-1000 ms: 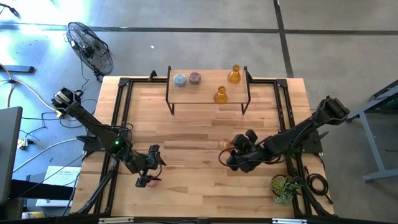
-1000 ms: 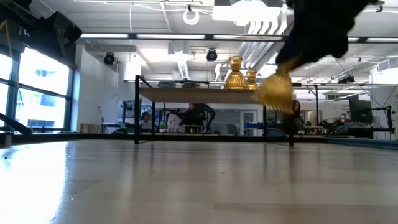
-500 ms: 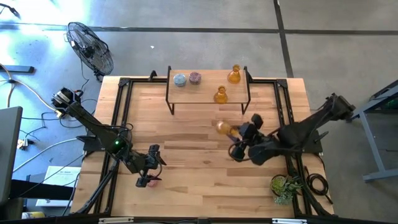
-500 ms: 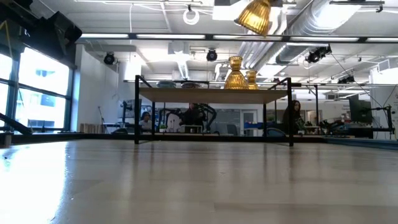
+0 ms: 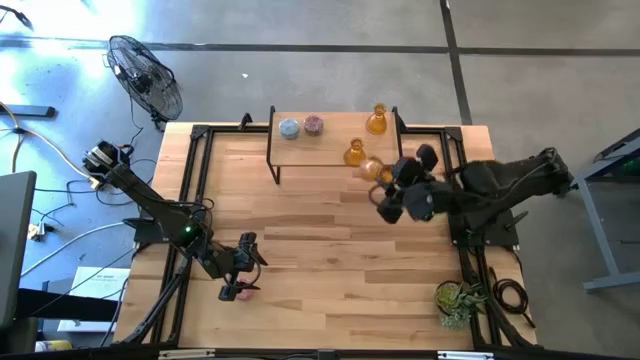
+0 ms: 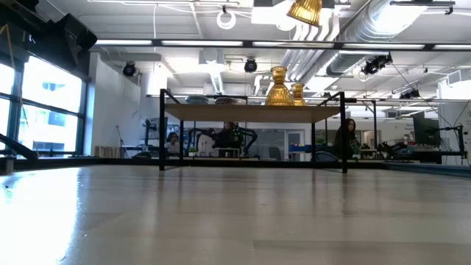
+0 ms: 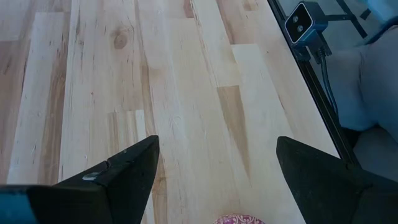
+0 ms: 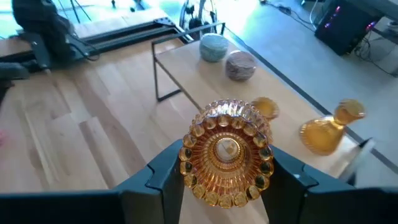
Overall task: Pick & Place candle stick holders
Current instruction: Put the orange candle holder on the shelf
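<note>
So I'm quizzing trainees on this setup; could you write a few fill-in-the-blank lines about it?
1. The right claw is shut on an ____ candle holder.
2. The small shelf carries ____ candle holders.
3. The pink holder near the left claw sits on the ____.

Missing: amber; four; table

Bright, even light fills the workshop. In the low view, ceiling strip lights (image 6: 184, 43) glare white and the windows (image 6: 44, 110) at 9 o'clock blow out, throwing a pale sheen across the bench (image 6: 221, 213), whose near boards are soft. The amber candle stick holder (image 5: 370, 168) is motion-blurred in the high view.
</note>
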Robot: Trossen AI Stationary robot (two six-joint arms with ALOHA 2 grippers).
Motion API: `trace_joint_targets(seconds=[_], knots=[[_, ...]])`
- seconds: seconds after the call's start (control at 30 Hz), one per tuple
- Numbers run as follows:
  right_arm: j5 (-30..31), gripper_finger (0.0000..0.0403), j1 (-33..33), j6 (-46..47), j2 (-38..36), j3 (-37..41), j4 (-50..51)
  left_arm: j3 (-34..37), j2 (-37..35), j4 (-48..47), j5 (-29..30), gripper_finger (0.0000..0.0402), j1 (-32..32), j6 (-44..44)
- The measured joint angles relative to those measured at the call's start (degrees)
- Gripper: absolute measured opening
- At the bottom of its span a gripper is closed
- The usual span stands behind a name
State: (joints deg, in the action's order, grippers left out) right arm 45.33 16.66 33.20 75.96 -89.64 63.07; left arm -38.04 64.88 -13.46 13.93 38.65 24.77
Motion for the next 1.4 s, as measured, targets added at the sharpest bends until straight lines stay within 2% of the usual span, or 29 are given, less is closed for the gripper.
trace_joint_targets(seconds=[0.1, 0.27, 0.5, 0.7, 0.83, 1.03, 1.4], knots=[[-2.92, 0.0154, -3.58, -2.51, 0.00, -2.43, 1.85, 0.00, 0.00, -0.02, 0.02, 0.0319, -0.01, 0.00], [-4.18, 0.0154, -10.15, -7.94, 0.00, -4.84, 2.34, 0.00, 0.00, 0.00, 0.04, 0.0319, 0.00, 0.00], [-16.21, 0.0154, -22.57, -10.94, 0.00, -5.19, 2.33, 0.00, 0.00, 0.00, 0.04, 0.0319, 0.00, 0.00], [-19.79, 0.0154, -30.48, -13.26, 0.02, -5.10, 3.06, 0.00, 0.00, 0.00, 0.04, 0.0319, 0.00, 0.00], [-24.51, 0.0154, -34.48, -15.22, 0.05, -5.10, 3.08, 0.00, 0.00, 0.00, 0.04, 0.0319, -0.01, 0.00], [-28.40, 0.0154, -38.59, -15.73, 0.88, -5.10, 3.28, 0.00, 0.00, 0.00, 0.04, 0.0319, -0.01, 0.00], [-30.50, 0.0154, -38.82, -18.00, 4.62, -5.10, 3.56, 0.00, 0.00, 0.03, 0.04, 0.0319, 0.00, 0.00]])
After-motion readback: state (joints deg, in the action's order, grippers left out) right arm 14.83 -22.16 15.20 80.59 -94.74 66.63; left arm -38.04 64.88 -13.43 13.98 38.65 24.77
